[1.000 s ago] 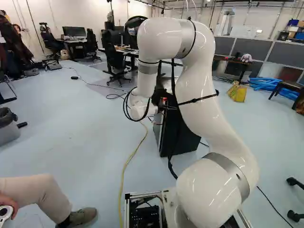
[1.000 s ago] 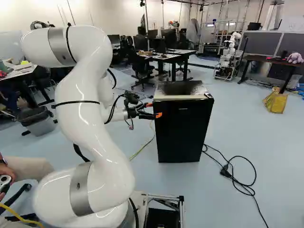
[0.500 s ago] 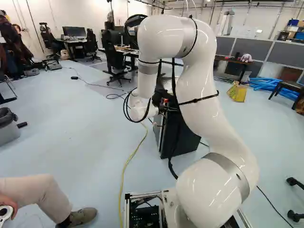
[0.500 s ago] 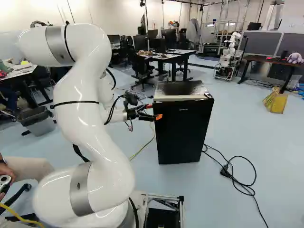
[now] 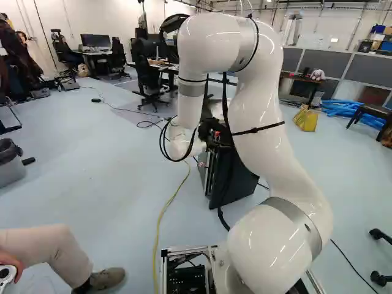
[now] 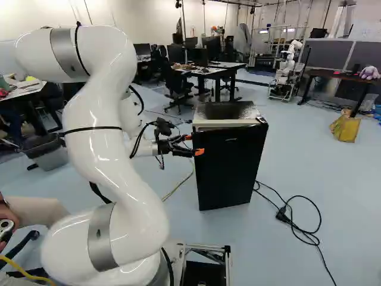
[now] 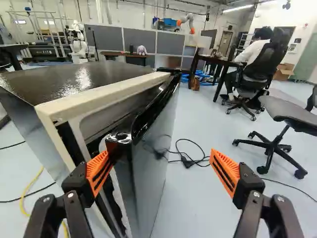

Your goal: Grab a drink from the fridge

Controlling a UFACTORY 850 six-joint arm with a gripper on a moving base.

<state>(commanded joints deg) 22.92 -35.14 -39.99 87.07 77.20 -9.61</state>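
Straddles ajar fridge door (image 7: 153,163) with gripper (image 7: 159,153) spread wide; should swing lightly but looks slippery, best pulled from behind free edge (image 7: 119,138).

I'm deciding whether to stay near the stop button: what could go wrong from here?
The gripper is open, with one finger at the gap behind the edge of the ajar door; it could slip out and let the door swing back.
Pulling harder might drag or twist the fridge, which stands on the open floor.
If the base drives, it could snag the yellow cable beside it.
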